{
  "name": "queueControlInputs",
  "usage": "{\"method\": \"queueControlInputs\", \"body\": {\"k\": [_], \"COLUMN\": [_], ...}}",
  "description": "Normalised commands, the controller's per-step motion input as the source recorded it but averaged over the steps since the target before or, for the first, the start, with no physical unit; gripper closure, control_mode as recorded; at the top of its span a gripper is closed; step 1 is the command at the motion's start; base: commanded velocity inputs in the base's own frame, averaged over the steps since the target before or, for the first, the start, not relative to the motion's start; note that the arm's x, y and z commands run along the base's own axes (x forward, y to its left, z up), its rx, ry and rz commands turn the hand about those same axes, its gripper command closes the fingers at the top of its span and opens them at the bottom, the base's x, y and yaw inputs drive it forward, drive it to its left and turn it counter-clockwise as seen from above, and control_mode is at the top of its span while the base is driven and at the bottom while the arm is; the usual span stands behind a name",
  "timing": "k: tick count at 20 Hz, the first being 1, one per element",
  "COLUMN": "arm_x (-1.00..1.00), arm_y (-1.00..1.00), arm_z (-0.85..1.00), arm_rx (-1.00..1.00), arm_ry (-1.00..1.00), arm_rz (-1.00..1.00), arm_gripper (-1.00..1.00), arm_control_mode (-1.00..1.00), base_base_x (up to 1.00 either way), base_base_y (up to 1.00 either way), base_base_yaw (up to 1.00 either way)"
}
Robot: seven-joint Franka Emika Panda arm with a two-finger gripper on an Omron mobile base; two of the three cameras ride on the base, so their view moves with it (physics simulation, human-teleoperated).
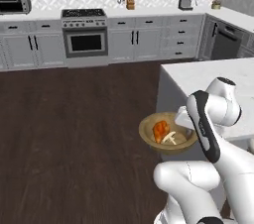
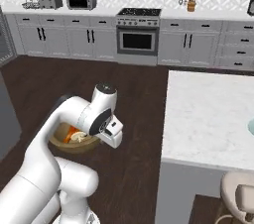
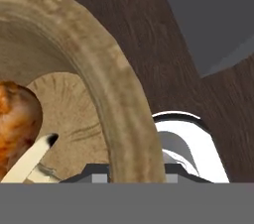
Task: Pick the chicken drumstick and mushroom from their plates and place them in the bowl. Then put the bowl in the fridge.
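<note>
Bowl held at rim, clear of the desk.

The jaws [image 3: 134, 178] are clamped on the thick rim of the wooden bowl [image 1: 149, 136], one tip inside the wall and one outside. The bowl hangs above the dark wood floor [image 1: 74, 129], just beside the white desk [image 1: 208, 77]. Inside it, the chicken drumstick [image 1: 160, 131] and the pale mushroom [image 1: 169, 138] lie touching each other.

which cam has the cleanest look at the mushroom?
Left base view: the mushroom lies whole in the bowl beside the drumstick. In the right base view it shows in the gap beside the arm; the hand view shows just its stem, cropped.
</note>
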Motion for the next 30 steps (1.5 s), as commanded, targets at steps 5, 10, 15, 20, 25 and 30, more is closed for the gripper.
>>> {"method": "queueControlInputs", "body": {"k": [5, 10, 15, 20, 25, 30], "arm_x": [0.0, 0.0, 0.0, 0.0, 0.0, 0.0], "arm_y": [0.0, 0.0, 0.0, 0.0, 0.0, 0.0], "arm_z": [0.0, 0.0, 0.0, 0.0, 0.0, 0.0], "arm_rx": [0.0, 0.0, 0.0, 0.0, 0.0, 0.0], "arm_ry": [0.0, 0.0, 0.0, 0.0, 0.0, 0.0], "arm_rz": [0.0, 0.0, 0.0, 0.0, 0.0, 0.0], "arm_gripper": [1.0, 1.0, 1.0, 1.0, 1.0, 1.0], "arm_control_mode": [1.0, 1.0, 1.0, 1.0, 1.0, 1.0], "base_base_x": [0.95, 1.0, 1.0, 1.0, 1.0, 1.0], "base_base_y": [1.0, 1.0, 1.0, 0.91, 0.16, 0.0], "base_base_yaw": [-0.05, -0.12, -0.06, 0.01, 0.19, 0.28]}}
